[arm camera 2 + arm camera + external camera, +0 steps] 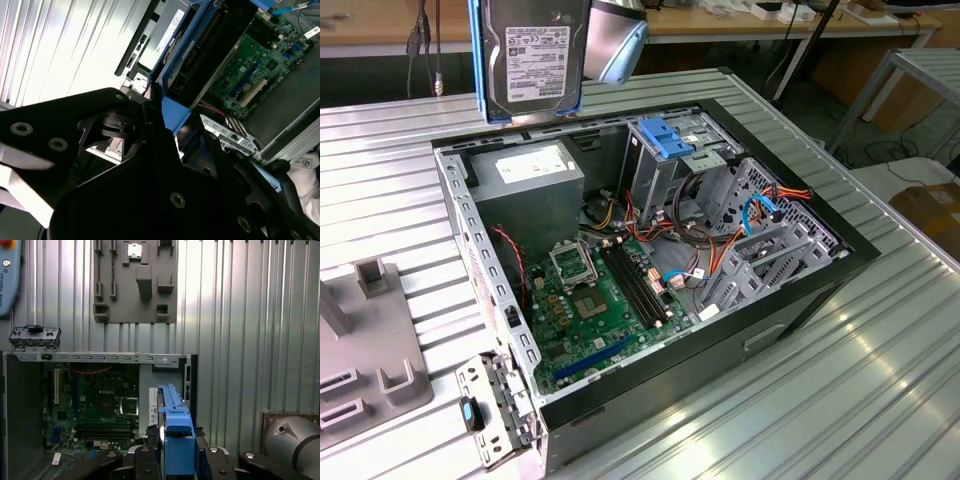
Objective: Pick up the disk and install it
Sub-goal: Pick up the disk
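The disk (532,55), a silver-grey drive with a white label and blue rails, hangs upright in the air above the far edge of the open computer case (470,240). In the first wrist view my gripper (176,462) is shut on the disk (172,420), with black fingers (143,460) pressing on either side of its blue rail. The second wrist view shows the disk's blue-framed edge (175,75) jutting out of the black gripper body toward the case. The arm's silver wrist (620,40) sits just to the exterior view's right of the disk.
Inside the case lie a green motherboard (590,300), a grey power supply box (530,175), a metal drive cage with a blue latch (670,140) and loose cables (760,215). A grey parts fixture (370,350) stands on the ribbed metal table (820,400). A small bracket (495,410) lies by the case's near corner.
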